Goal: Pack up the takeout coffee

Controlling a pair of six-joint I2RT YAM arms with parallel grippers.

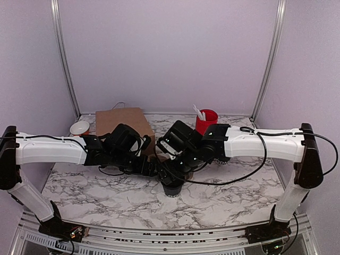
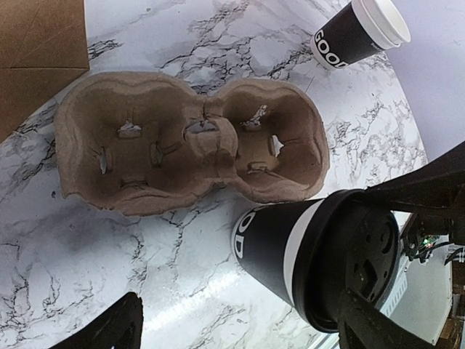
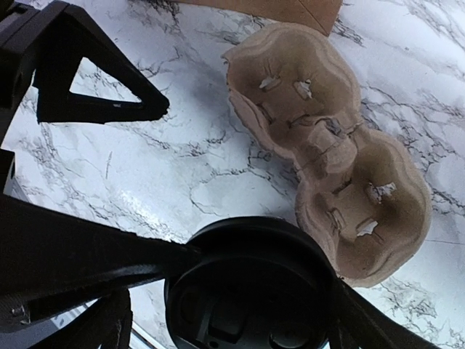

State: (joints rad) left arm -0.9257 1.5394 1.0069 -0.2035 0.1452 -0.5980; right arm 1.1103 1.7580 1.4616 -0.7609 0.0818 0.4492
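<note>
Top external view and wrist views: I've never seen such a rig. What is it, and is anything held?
Two white-and-black robot arms share a marble table. The top view looks down from behind them; each wrist camera looks past its own claw. On the table: a brown moulded-pulp two-cup carrier, empty, a brown paper bag, a red cup with white utensils, and the small black paper coffee cup with black lid. The right claw stands open astride that lid; the left claw is open, empty.

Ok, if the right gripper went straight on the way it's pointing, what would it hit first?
The round black lid of the takeout coffee, directly ahead of the right gripper, between its open fingers; how near is unclear.
</note>
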